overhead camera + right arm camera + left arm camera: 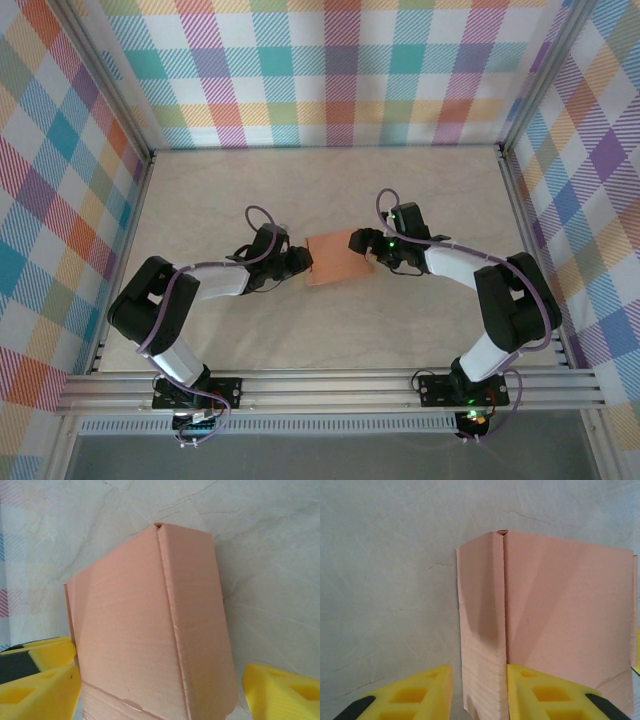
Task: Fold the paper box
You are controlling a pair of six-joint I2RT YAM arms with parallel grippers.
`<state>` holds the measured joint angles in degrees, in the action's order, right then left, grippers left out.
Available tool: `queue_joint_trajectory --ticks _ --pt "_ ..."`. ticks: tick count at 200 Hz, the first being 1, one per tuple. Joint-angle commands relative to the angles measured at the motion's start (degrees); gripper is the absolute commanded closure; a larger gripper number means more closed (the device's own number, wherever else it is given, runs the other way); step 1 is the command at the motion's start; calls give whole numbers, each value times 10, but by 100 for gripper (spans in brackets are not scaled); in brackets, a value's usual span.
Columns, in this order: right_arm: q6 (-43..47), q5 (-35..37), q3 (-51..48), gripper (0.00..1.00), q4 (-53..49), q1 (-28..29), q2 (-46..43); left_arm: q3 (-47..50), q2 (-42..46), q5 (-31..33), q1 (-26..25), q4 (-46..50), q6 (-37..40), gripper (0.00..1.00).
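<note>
Yellow fingers (422, 695) set at either end of the salmon-orange paper box (336, 259), midway across the worktop (220, 190).

At the box's left end, the left claw (299, 262) partly spread, straddling a narrow side panel beside a sharp crease, with a sliver of worktop showing between one finger and the card, so not clamped on it. At the box's right end, the right claw (373, 255) spread wider, with a narrow face and part of the broad face lying between its fingers (280, 690) and a thin gap on one side, so nothing held there either. Box folded into a shallow shape, broad face up, roughly centred between the worktop's left and right edges, well clear of far and near edges.
</note>
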<state>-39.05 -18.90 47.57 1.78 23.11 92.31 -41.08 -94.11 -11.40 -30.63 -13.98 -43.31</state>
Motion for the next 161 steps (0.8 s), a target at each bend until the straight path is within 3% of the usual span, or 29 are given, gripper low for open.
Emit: queue_joint_trajectory --ticks 1,48,86,126,161 --pt "-17 -39 -4 15 21 -6 16 24 8 -5 10 1 -11 68" --pt "-42 -108 -8 13 56 -18 36 41 10 -6 13 -14 -16 68" --pt "-51 -219 -7 24 134 -20 56 37 5 -6 13 -7 -15 68" --pt "-74 -226 -13 39 156 -24 63 30 11 -1 13 10 -5 68" --pt "-78 -220 -17 46 146 -27 57 26 30 7 13 32 5 67"
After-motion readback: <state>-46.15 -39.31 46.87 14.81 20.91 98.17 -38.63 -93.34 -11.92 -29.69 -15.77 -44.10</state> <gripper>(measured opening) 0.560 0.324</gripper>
